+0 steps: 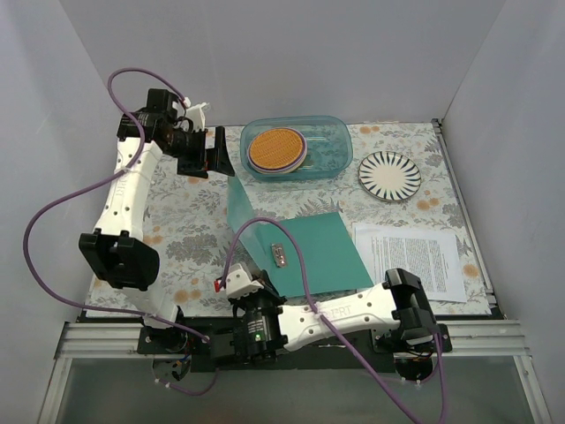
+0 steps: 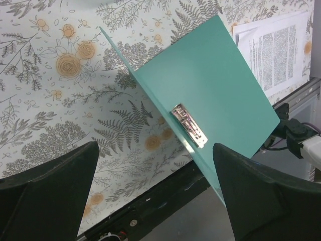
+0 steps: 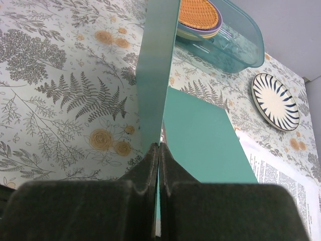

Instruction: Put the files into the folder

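Near the front-centre of the counter [image 1: 190,234], the teal folder [image 1: 322,252] lies w/ its back panel flat and its front cover [image 1: 240,208] stood up roughly vertical. The right jaws are clenched on that cover's near edge, pinched tight per the wrist view, so the folder is propped open. The left jaws are released, spread wide w/ nothing btwn them. They hover at back-left beside the clear blue-tinted container [image 1: 340,132], well apart from the paper.

The files [image 1: 415,256] lie flat on the counter just right of the folder. Whether they touch it or slip under its edge, can't tell. None inside yet.

Step in hand, as I read it: holding the folder open, loading not yet begun. Next move prob. calls for the left jaws to take the far corner of the raised cover. Lifting the thin flat paper later looks awkward and may need a slide first. The sheets then go on the back panel by the silver clip [image 2: 189,125] w/o knocking the held cover.

Count:
- 1 folder w/ 1 clip
- 1 stack of files, at least 2 sheets by the offset edges, exact no. unclear
- 1 container, w/ 1 woven round mat [image 1: 275,148] inside
- 1 striped plate [image 1: 389,175]
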`<state>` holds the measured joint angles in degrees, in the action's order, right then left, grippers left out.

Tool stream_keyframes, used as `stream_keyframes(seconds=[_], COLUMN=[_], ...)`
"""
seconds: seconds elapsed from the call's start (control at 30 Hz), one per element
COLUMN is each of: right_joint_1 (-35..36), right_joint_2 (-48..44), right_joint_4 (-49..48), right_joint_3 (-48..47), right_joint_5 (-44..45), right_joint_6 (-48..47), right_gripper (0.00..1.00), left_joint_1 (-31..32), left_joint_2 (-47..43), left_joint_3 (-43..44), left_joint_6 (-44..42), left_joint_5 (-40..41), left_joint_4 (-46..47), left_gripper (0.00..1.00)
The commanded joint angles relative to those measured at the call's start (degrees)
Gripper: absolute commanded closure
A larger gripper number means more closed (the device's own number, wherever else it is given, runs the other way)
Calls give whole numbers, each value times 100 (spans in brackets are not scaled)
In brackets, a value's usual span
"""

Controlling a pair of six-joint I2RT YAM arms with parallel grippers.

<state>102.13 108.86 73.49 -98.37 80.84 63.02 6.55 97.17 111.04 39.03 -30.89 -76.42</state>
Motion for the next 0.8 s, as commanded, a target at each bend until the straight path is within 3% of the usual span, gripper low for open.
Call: stream_keyframes(seconds=[0.0, 0.33, 0.4, 0.5, 0.53, 0.63, 0.7, 0.77], right_joint_1=[-26, -228, -290, -316, -316, -325, -325, -316], right_joint_2=[-14, 355, 425, 496, 522, 636, 715, 742], right_joint_4=[121, 130, 86, -150, -273, -501, -599, -608], right_joint_3=[-43, -183, -165, -104, -95, -121, -147, -165], right_joint_5=[257, 213, 161, 117, 99, 29, -41, -129], right_joint_6=[122, -9, -1, -106, -132, -255, -343, -335], right_gripper=[99, 99, 99, 83, 68, 40, 36, 31], left_joint_1=[-13, 66, 57, 66, 66, 66, 66, 66], left_joint_2=[-109, -277, -382, -558, -593, -716, -752, -743], left_joint_3=[-353, -1040, -1163, -1523, -1603, -1945, -2086, -2174], left_joint_6=[-53, -44, -62, -53, -62, -35, -9, 8], left_joint_5=[-75, -268, -189, -22, 30, 171, 198, 346], left_joint_4=[-75, 417, 505, 699, 769, 962, 1050, 1094], left_gripper=[2, 2, 14, 38, 42, 55, 70, 79])
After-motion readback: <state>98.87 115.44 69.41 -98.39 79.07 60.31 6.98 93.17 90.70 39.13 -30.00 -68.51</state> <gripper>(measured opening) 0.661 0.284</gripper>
